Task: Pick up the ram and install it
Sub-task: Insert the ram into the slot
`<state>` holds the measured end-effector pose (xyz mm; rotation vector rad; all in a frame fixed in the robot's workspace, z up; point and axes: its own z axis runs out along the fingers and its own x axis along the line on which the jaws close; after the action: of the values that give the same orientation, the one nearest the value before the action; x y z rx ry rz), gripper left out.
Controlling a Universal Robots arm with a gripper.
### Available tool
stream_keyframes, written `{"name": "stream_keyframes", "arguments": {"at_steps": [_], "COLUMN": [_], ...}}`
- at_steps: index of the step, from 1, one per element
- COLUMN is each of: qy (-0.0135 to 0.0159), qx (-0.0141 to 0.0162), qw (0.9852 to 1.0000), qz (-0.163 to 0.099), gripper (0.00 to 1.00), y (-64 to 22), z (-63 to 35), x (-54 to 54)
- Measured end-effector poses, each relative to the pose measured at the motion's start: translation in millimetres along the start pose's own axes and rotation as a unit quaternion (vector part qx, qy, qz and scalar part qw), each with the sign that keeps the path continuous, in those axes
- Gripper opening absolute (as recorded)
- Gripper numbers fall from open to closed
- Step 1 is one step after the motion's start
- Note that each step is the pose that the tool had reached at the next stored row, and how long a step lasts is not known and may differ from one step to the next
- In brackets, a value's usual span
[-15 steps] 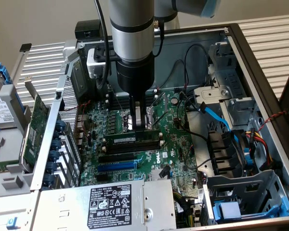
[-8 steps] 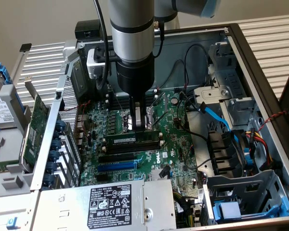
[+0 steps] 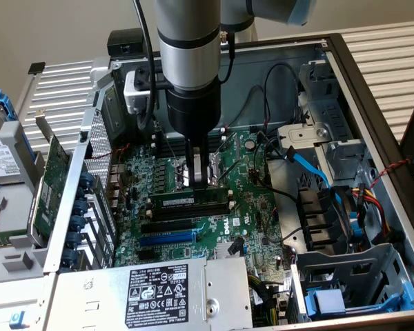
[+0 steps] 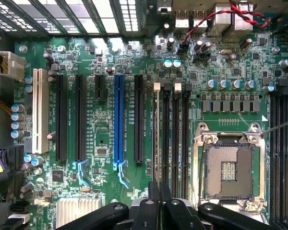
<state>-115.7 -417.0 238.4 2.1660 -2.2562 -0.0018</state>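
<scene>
Findings for you, operator. In the exterior view the arm's black two-finger gripper [image 3: 202, 179] reaches down into the open grey metal computer case [image 3: 372, 103] at the middle of the frame. Its jaws are clenched on the top edge of the long, thin green ram stick with a white label [image 3: 179, 200].

The ram stick stands on edge, level, along a black memory slot on the green motherboard [image 3: 259, 207], just below the gripper. You cannot tell from these views whether it is fully seated.

Just below the ram stick in the frame lie black expansion slots, then a long blue expansion slot [image 3: 167, 238]. A silver power supply box with a black label [image 3: 159, 293] fills the lower middle. A larger green expansion card with a metal bracket [image 3: 55, 179] stands outside the case at the exterior view's left.

In the wrist view the gripper [image 4: 156, 206] hangs over the motherboard beside the square metal-framed processor socket [image 4: 229, 167].
</scene>
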Motion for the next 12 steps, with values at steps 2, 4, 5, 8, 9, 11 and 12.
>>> {"name": "stream_keyframes", "arguments": {"at_steps": [2, 4, 5, 8, 9, 11, 12], "qy": [-0.0001, -0.0001, -0.0001, -0.0002, -0.0002, -0.0001, -0.0002], "qx": [0.001, 0.0019, 0.0024, 0.0034, 0.0035, 0.0036, 0.0038], "qw": [1.0, 1.0, 1.0, 1.0, 1.0, 1.0, 1.0], "qz": [0.0, 0.0, 0.0, 0.001, 0.001, 0.001, 0.001], "gripper": [0.12, 0.12, 0.12, 0.12, 0.12, 0.12, 0.12], "y": [0.4, 0.5, 0.7, 0.7, 0.8, 0.8, 0.9], "z": [0.1, 0.1, 0.1, 0.3, 0.5, 0.6, 0.7], "x": [0.0, 0.0, 0.0, 0.1, 0.1, 0.1, 0.2]}}
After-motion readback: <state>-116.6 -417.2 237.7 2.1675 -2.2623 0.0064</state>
